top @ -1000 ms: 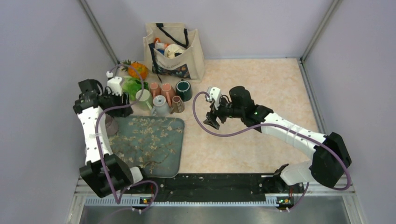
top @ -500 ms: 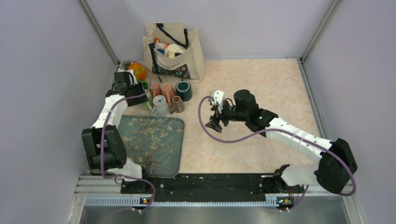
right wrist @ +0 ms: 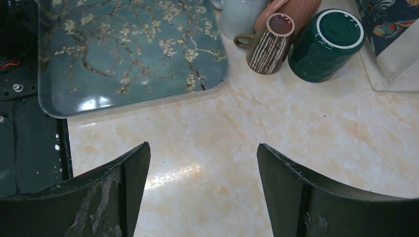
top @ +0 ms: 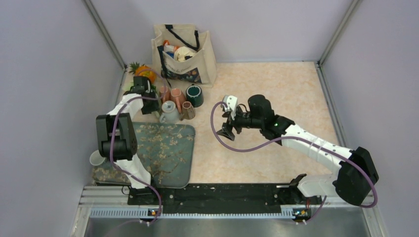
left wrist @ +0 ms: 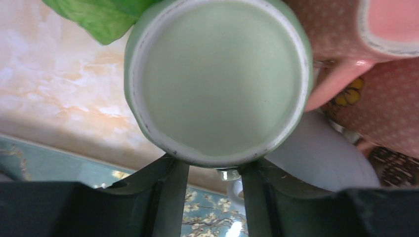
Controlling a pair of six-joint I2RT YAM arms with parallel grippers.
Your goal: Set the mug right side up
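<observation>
Care with the grip comes first: the left pincer [left wrist: 210, 172] should probably close squarely on the wall or handle of the pale green mug [left wrist: 217, 79], seat firmly, then lift and roll it clear of the pink mugs [left wrist: 375, 64] crowding in on the pincer's right. The jaws stand fairly narrow, tips hidden under the mug's edge; I cannot tell whether they pinch anything. The mug lies straight ahead of the pincer, at its very tips, round end facing it, on the counter [left wrist: 59, 94].
</observation>
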